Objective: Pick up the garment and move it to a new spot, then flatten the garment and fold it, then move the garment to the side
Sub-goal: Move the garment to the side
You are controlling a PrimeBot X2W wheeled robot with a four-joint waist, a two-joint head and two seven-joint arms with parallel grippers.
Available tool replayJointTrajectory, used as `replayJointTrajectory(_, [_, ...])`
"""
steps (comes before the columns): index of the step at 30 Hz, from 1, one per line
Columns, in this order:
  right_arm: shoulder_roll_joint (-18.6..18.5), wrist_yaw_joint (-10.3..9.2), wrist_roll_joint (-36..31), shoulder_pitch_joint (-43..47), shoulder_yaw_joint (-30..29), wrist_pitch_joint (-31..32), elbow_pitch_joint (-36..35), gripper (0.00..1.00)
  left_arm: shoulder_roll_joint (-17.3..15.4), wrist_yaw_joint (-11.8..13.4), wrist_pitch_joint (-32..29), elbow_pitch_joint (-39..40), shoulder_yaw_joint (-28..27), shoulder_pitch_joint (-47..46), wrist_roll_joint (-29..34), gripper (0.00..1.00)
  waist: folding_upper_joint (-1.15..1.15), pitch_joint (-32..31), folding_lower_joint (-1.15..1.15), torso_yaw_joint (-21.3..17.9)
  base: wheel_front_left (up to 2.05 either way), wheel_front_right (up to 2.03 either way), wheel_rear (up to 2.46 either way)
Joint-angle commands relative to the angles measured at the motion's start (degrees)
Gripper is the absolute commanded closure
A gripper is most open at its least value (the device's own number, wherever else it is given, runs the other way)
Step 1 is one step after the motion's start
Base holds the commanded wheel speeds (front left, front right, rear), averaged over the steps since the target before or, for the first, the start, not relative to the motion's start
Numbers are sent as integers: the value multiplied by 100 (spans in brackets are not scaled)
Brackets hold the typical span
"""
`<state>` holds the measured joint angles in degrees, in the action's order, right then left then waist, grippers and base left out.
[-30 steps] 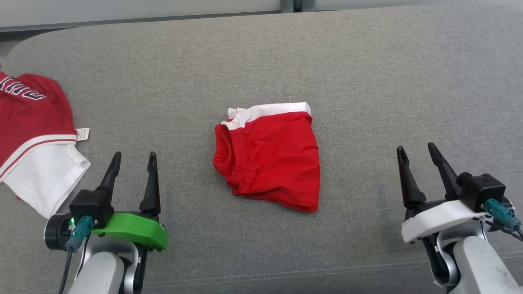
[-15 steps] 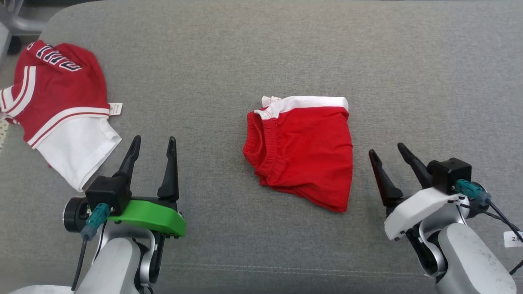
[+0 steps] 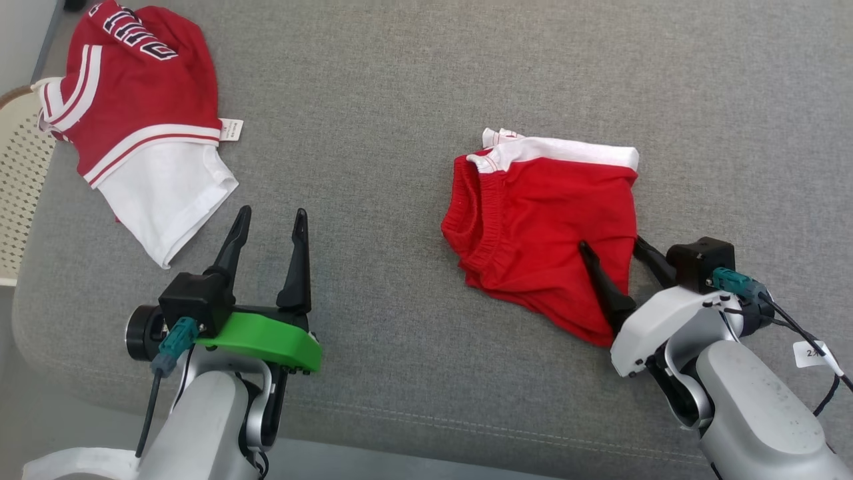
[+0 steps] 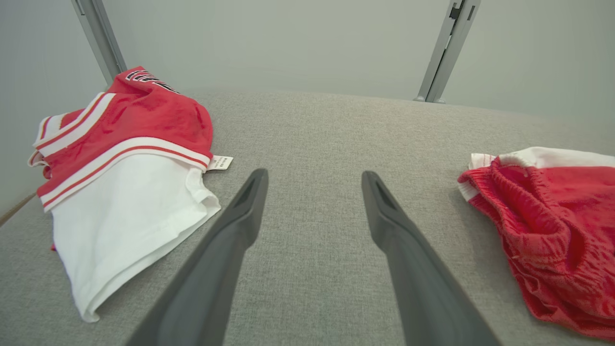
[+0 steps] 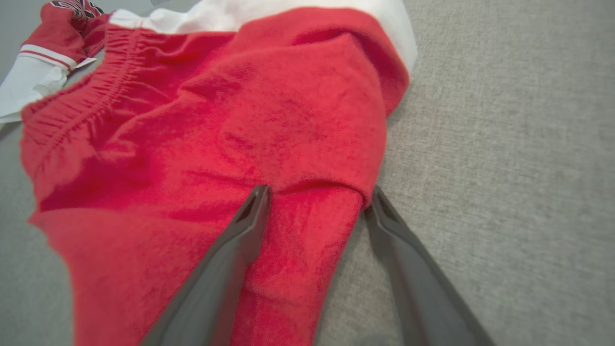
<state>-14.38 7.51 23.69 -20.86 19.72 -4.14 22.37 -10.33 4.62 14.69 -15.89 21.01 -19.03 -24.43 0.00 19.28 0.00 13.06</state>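
right hand (image 3: 610, 244) now straddling red shorts (image 3: 540, 213) edge

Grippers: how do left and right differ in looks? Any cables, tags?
Both: two long, dark, tapered fingers, black camera block, teal connector with dark cable, pale grey forearm. Left gripper has a green mount; right gripper a white mount and a white tag on its cable.

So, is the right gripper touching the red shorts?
Touching. In the right wrist view the right gripper straddles the edge of the red shorts, jaws open; the cloth creases at one fingertip and laps over the other.
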Motion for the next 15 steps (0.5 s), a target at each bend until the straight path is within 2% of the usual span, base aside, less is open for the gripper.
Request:
replayJointTrajectory(1, [-39,-4,-7,-66,79,-22,82,100,13,-42,29,-36,12,-121,56,0,0,70,0,31,0,0,0])
replayJointTrajectory(8, [-159,-8,-150,-6,139,-123,18,100,7,-56,45,-21,4,-159,149,0,0,96,0,-229,0,0,0])
replayJointTrajectory(15, [-241,-7,-405,351,-24,-240,-372,100,-183,15,34,126,-87,-197,215,0,0,199,0,-953,0,0,0])
